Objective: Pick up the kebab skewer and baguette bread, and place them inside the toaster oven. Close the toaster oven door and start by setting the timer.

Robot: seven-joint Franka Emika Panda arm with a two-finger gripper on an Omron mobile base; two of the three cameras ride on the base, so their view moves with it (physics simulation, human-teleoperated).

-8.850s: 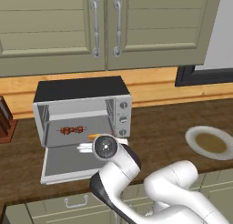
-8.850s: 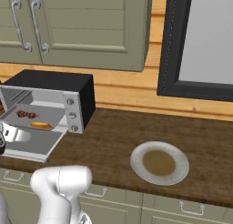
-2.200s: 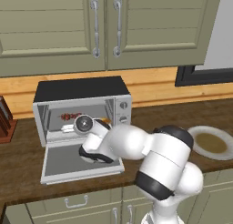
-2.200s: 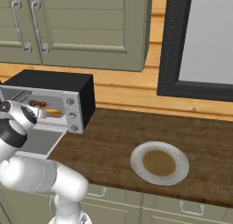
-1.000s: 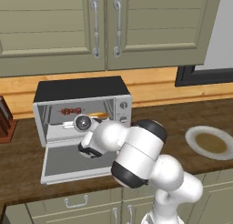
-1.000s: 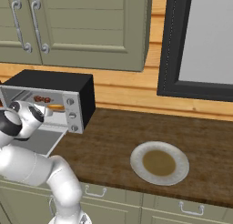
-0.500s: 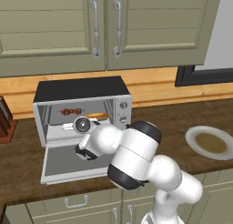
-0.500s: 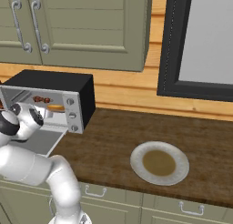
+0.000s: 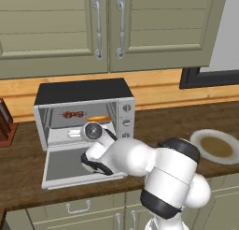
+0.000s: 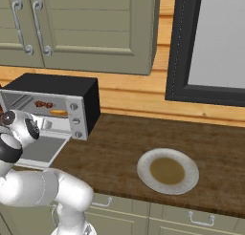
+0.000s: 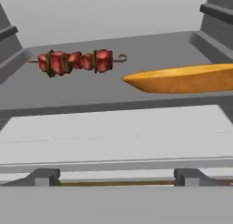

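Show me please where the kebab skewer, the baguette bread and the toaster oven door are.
kebab skewer (image 11: 76, 61), hand view, middle meat chunk.
baguette bread (image 11: 184, 79), hand view, middle of the crust.
toaster oven door (image 9: 63, 166), left base view, glass panel.

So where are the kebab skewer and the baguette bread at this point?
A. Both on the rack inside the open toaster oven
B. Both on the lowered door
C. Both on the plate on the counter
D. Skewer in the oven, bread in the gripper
A: the hand view shows the kebab skewer and the baguette bread lying side by side on the rack, and the toaster oven has its door down.
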